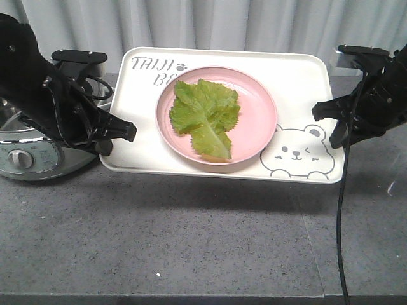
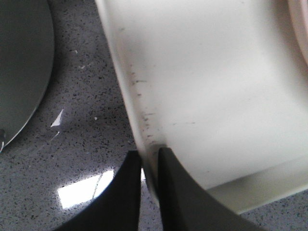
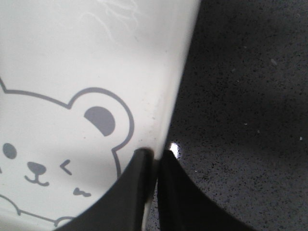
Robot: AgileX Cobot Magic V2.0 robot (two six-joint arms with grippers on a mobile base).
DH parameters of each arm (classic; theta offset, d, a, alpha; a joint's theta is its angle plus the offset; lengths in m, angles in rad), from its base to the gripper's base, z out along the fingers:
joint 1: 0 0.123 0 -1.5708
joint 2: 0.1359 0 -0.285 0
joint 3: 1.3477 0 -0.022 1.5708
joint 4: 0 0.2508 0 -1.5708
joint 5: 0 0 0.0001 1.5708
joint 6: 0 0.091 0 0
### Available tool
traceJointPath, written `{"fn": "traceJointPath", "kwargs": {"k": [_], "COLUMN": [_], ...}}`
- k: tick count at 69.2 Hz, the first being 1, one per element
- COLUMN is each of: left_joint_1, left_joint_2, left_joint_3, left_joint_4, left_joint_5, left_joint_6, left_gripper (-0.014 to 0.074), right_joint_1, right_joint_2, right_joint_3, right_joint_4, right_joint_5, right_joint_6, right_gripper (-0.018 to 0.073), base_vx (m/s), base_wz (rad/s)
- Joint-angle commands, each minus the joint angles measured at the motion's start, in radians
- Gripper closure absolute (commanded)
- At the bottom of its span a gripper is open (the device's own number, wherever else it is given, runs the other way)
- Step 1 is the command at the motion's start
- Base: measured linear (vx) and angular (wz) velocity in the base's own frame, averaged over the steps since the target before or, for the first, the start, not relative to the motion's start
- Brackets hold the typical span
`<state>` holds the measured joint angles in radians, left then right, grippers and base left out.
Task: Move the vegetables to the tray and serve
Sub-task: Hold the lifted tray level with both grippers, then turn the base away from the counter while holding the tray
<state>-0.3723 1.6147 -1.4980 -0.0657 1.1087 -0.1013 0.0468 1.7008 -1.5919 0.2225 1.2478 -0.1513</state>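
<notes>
So that the load rides level, the left gripper (image 2: 149, 159) pinches the cream tray (image 1: 299, 82) at its left edge, the right gripper (image 3: 154, 156) at its right edge; the lettuce leaf (image 1: 203, 117) lies on the pink plate (image 1: 262, 105), mid-tray.

Green lettuce leaf (image 1: 205, 115), pink plate (image 1: 261, 105), cream bear-printed tray (image 1: 305, 76).

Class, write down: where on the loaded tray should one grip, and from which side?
Pinch the thin upturned rim of the tray at both short ends, coming from above, as the left gripper and right gripper do. It is wide and carries the plate centrally.
</notes>
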Motion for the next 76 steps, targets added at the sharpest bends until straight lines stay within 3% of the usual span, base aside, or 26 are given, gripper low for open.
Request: {"fn": "traceJointPath", "kwargs": {"k": [1,76], "left_joint_1": [-0.014,-0.014], "left_joint_2": [-0.049,-0.049], "left_joint_3": [-0.033,-0.033], "left_joint_4": [-0.09,-0.09], "left_joint_5": [-0.093,-0.093], "left_joint_6": [0.029,0.029], "left_gripper": [0.0603,0.0603], "right_joint_1": [0.011,0.011], "right_joint_2": [-0.051,-0.051], "right_joint_3": [-0.027,-0.027], "right_joint_4": [0.086,0.086], "right_joint_5": [-0.014,-0.014], "right_joint_6": [-0.029,-0.029], "right_gripper": [0.0565,0.0565], "base_vx": [0.0,0.0], "base_wz": [0.0,-0.07]}}
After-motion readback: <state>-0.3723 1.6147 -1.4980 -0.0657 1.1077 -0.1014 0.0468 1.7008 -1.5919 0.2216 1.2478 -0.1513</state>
